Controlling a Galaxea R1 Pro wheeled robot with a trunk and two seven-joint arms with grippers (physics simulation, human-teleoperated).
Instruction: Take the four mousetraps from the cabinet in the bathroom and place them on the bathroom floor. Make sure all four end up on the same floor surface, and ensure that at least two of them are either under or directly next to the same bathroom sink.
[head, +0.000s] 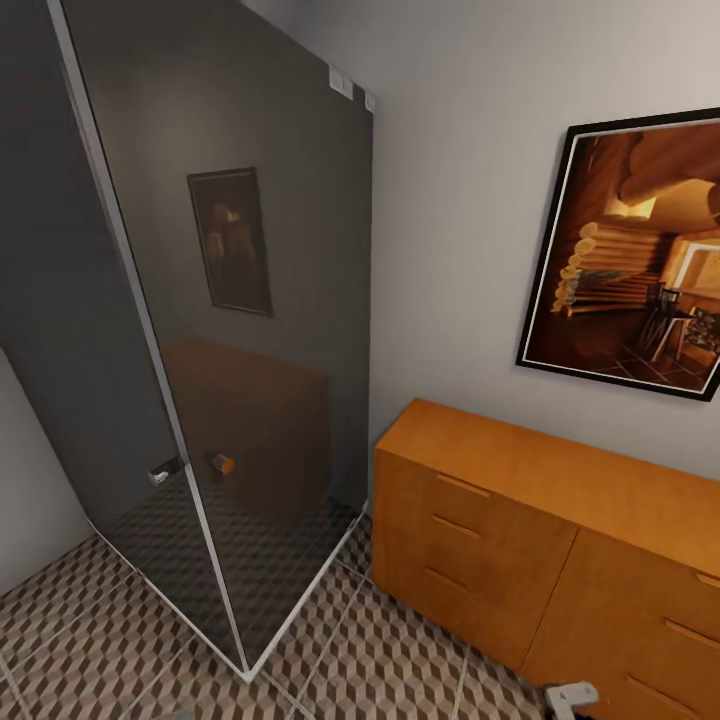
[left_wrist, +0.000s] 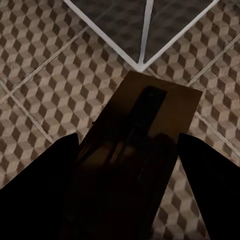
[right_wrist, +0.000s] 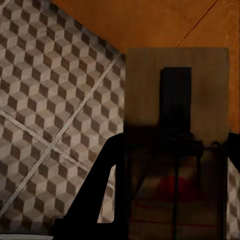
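**Mia:** Head view shows the orange-brown cabinet (head: 520, 540) by the wall, next to the dark glass shower (head: 220, 330). A picture of a log room (head: 630, 250) hangs above it. The bathroom floor (head: 390, 670) has the little cube pattern. One bit of grey robot (head: 570, 697) pokes in at the bottom, but I can't tell more from it.

**Ben:** Where are the mousetraps?

**Mia:** The wrist views show what the head view doesn't. In the left wrist view, the left hand (left_wrist: 127, 160) has a mousetrap (left_wrist: 150, 115) sitting between its two dark fingers, above the tiles, near the shower's white corner frame (left_wrist: 142, 55). In the right wrist view, the right hand (right_wrist: 172, 165) has another mousetrap (right_wrist: 175, 95), with the cabinet's wood just behind it. I can see its black bar and a red bit.

**Ben:** Are the hands closed on them?

**Mia:** I think so. Each board sits right between the fingers and isn't lying on anything, so both hands look clamped on a trap. I can't see where the fingers touch, though.

**Ben:** How would a trap feel?

**Mia:** I guess light, flat and stiff, like a small wood board. Best to pinch it by the long side edges and stay off the spring bar. It's thin, so it could slip or tip if the squeeze is weak.

**Ben:** And the sink?

**Mia:** I can't see one from here.
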